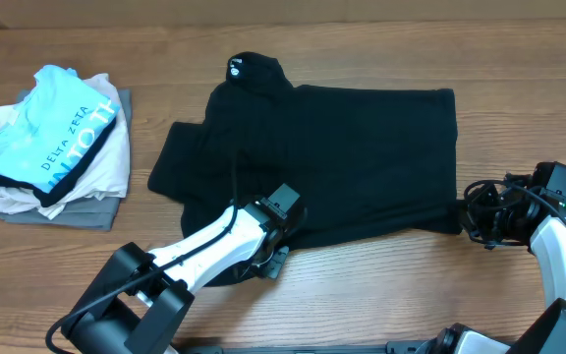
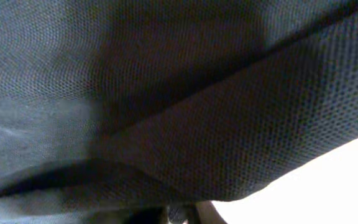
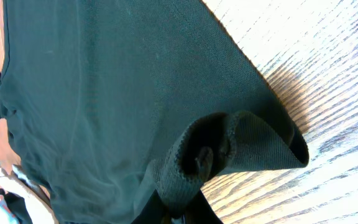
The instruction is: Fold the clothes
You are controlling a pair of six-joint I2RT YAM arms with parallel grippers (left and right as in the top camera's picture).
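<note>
Overhead: even light, sharp. Left wrist: shirt [image 2: 166,93] dim, blurred close-up. Right wrist: counter [image 3: 328,56] bright, wood grain clear.

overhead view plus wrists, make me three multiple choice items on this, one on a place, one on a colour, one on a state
1. In the overhead view, the pile lies: A picture-left of the shirt; B picture-right of it; C on it.
2. The pile's top garment is: A red; B light blue; C green.
3. The right pincer is: A open in the air; B shut on the pile; C shut on the shirt.

1 A: the pile sits near the left picture edge, apart from the shirt.
2 B: it is light blue with white lettering.
3 C: the right wrist view shows shirt fabric bunched in it.
</note>
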